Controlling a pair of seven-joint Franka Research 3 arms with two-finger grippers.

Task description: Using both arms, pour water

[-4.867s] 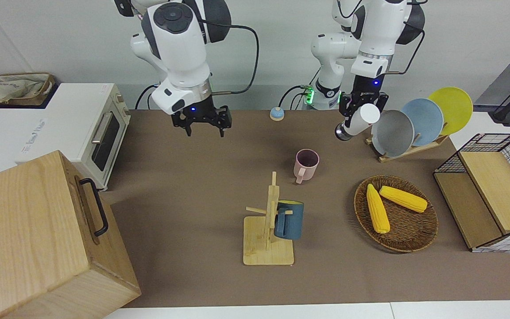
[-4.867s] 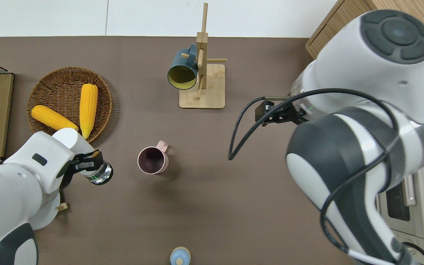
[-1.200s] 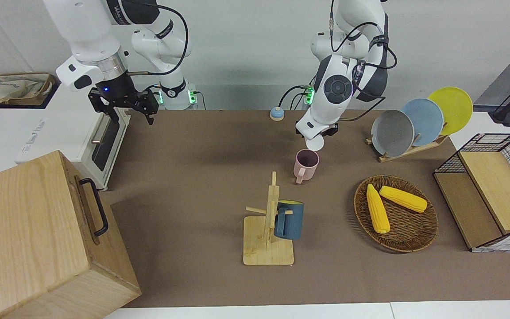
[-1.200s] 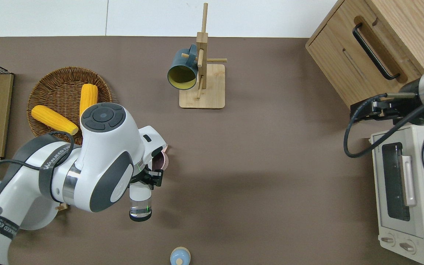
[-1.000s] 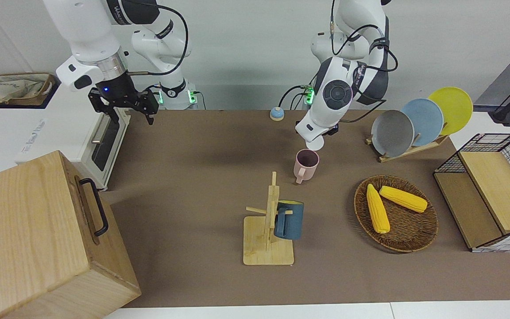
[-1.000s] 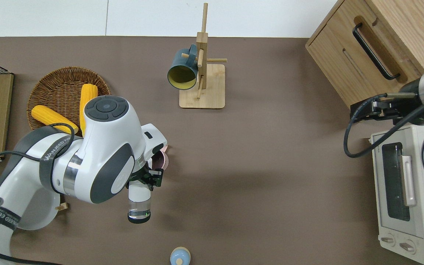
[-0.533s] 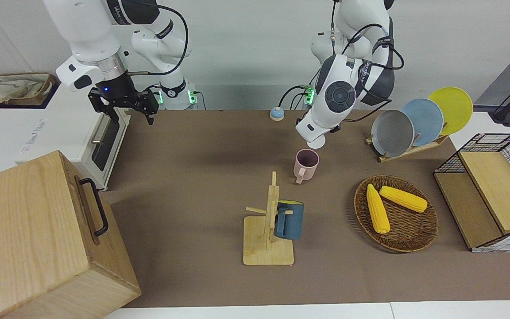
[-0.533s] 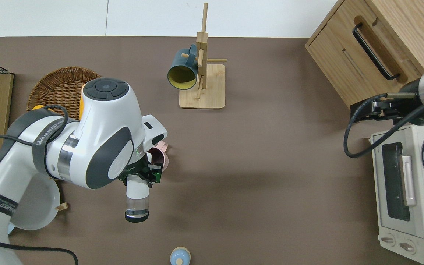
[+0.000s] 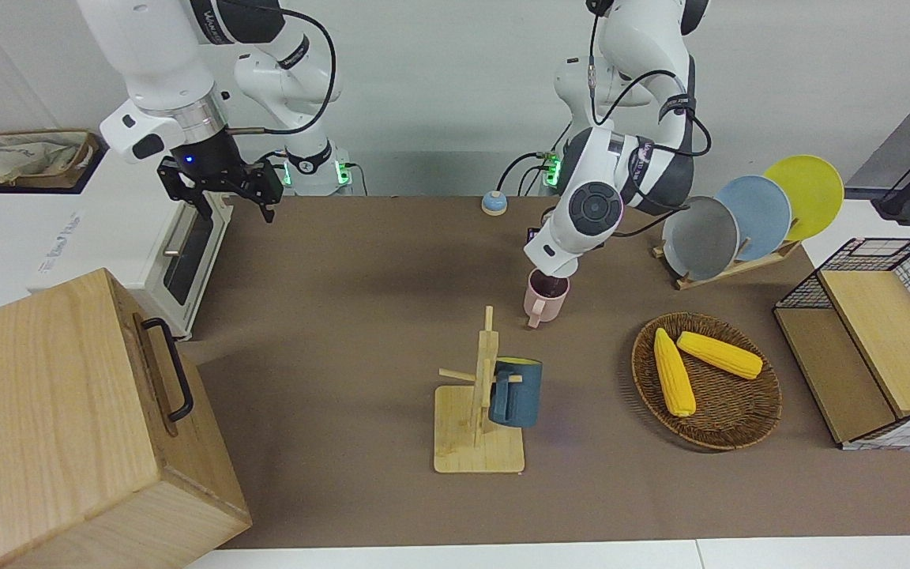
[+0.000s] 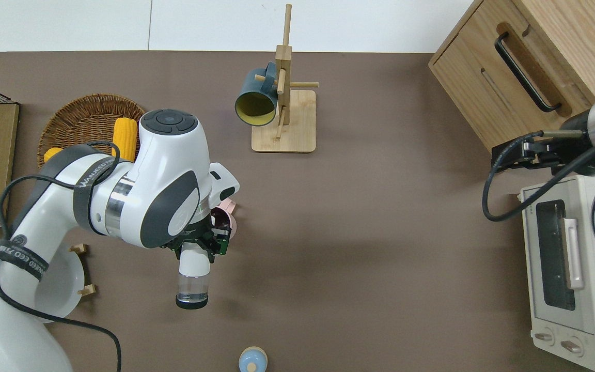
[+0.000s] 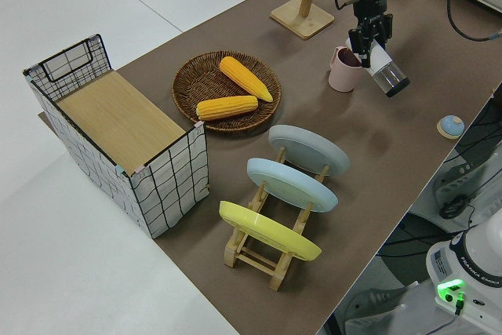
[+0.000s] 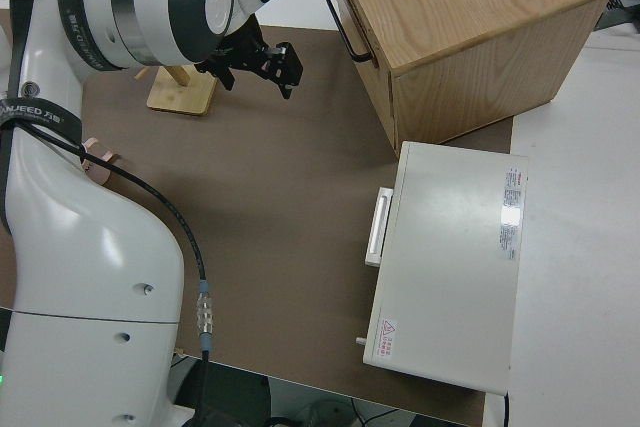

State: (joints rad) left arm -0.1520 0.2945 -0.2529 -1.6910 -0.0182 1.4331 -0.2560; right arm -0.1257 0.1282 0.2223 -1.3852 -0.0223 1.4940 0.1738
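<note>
Since half a second ago the left arm's wrist has dropped and swung toward the pink mug (image 9: 545, 297), so the white mouth of the bottle (image 10: 192, 279), visible above the mug then, is now hidden in the front view by the wrist housing. The overhead view shows what the front cannot: the left gripper (image 10: 200, 246) clamped on the bottle's white upper half, the clear, dark-based end pointing toward the robots, the mouth end at the mug's rim. The left side view shows the bottle tilted, base raised, mouth down at the mug; whether water runs cannot be told.

The right gripper (image 9: 228, 188) is parked, fingers apart, as the right side view confirms.

The mug stands on a brown mat (image 9: 360, 332) covering a white table. Farther from the robots than the mug stands a wooden mug rack (image 9: 477, 411) carrying a blue mug (image 9: 515, 392). Toward the left arm's end from the mug lie a wicker basket (image 9: 727, 415) with two corn cobs (image 9: 720, 355) and a plate rack (image 11: 276, 194). Toward the right arm's end sit a toaster oven (image 9: 167, 237) and a wooden box (image 9: 60, 427). A pale wall backs the robots.
</note>
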